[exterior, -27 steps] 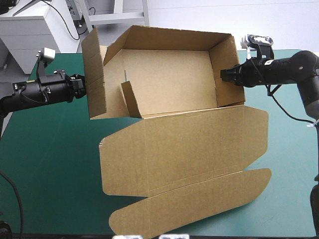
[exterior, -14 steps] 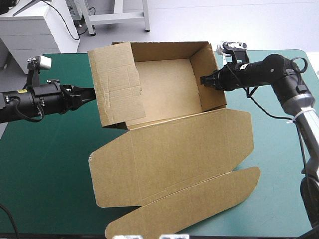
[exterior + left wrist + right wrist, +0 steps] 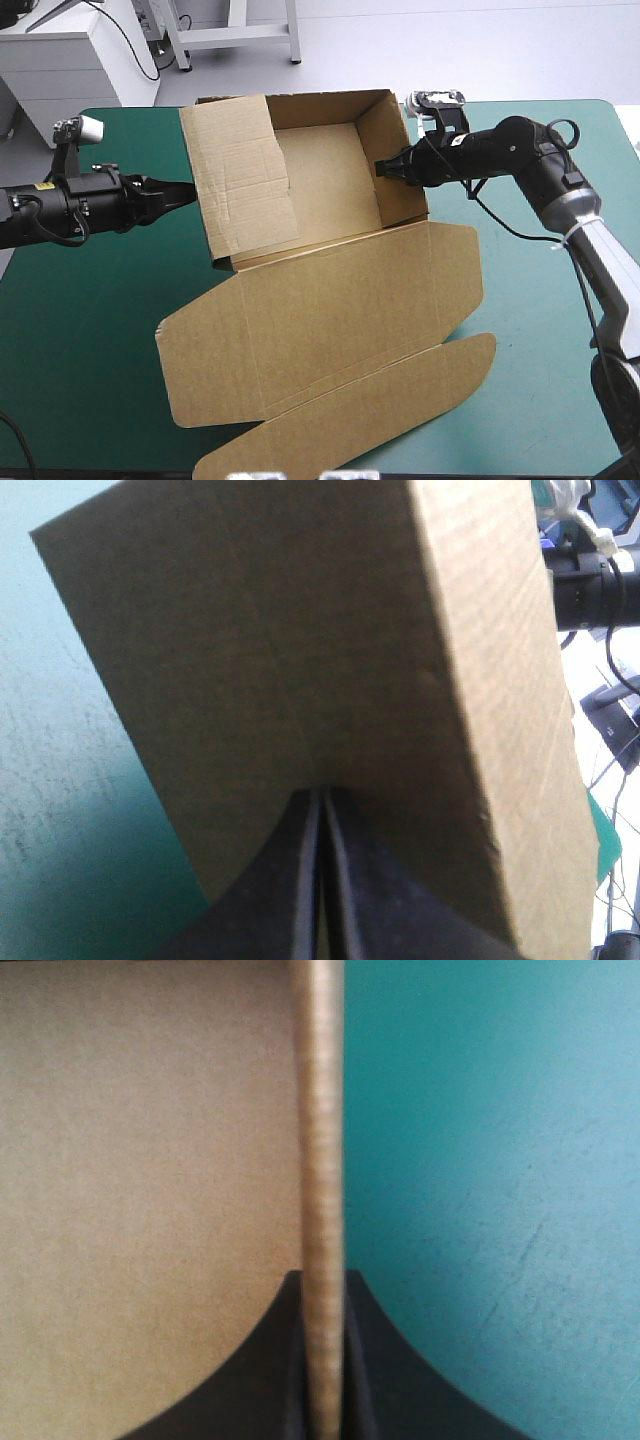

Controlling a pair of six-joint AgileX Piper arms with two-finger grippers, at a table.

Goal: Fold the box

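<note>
With the right end effector [image 3: 383, 168] clamped on the box [image 3: 330, 290], the closed, empty left end effector [image 3: 188, 191] should press the opposite wall squarely inward.

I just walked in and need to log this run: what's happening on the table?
Two robot arms are working a brown box on the teal-green table. The right gripper pinches its right wall. The left gripper, shut, has its tip against the left wall's outside. The walls are up and the lid lies flat.
</note>
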